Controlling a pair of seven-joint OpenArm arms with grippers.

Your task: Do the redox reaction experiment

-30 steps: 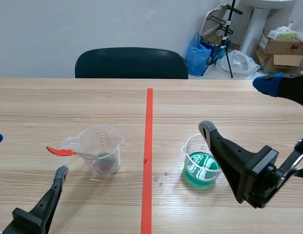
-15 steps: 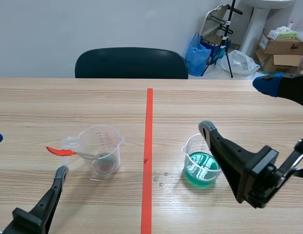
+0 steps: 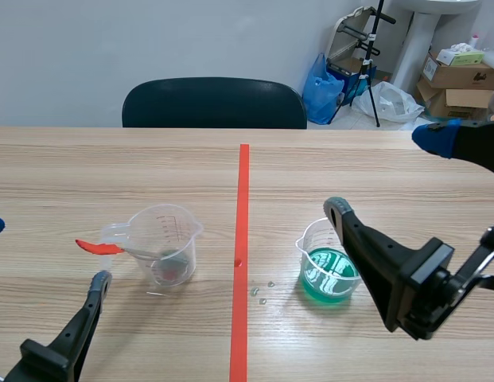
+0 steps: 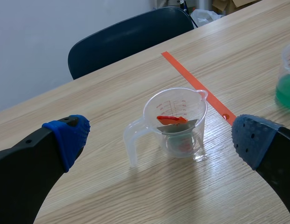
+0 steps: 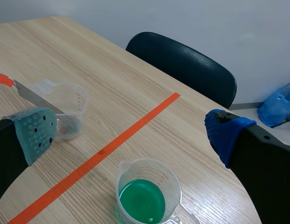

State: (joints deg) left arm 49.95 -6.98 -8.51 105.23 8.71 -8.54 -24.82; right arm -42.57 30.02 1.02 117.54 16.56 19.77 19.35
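Two cups: a clear measuring cup (image 3: 169,253) is standing left of the tape line (image 3: 243,207), and a cup of green liquid (image 3: 330,277) is standing right of it. Both are sitting around the middle of the desk (image 3: 87,167), well apart.
Why so placed: each vessel is probably sitting on its own arm's side, so either gripper can reach one without crossing the line.
Spatula: a red-handled spatula (image 3: 111,248) is leaning inside the measuring cup, likely parked there for stirring or scooping.
Spatula axis: its long axis is slanting, with the blade end pointing down into the cup's bottom and the red handle sticking out over the rim toward the desk's left edge.
Cup facing: the measuring cup's handle is pointing toward the left edge and its spout toward the tape line.
Left gripper (image 4: 161,140): it is hovering with jaws spread wide, holding nothing, with the measuring cup ahead of it.
Right gripper (image 5: 130,133): it is hanging high up, to the right of the green cup with jaws spread and nothing between them.
Droplets (image 3: 262,293): a few small clear specks are lying between the tape line and the green cup.
Step in hand: neither vessel is being gripped yet, so combining the contents appears yet to start.
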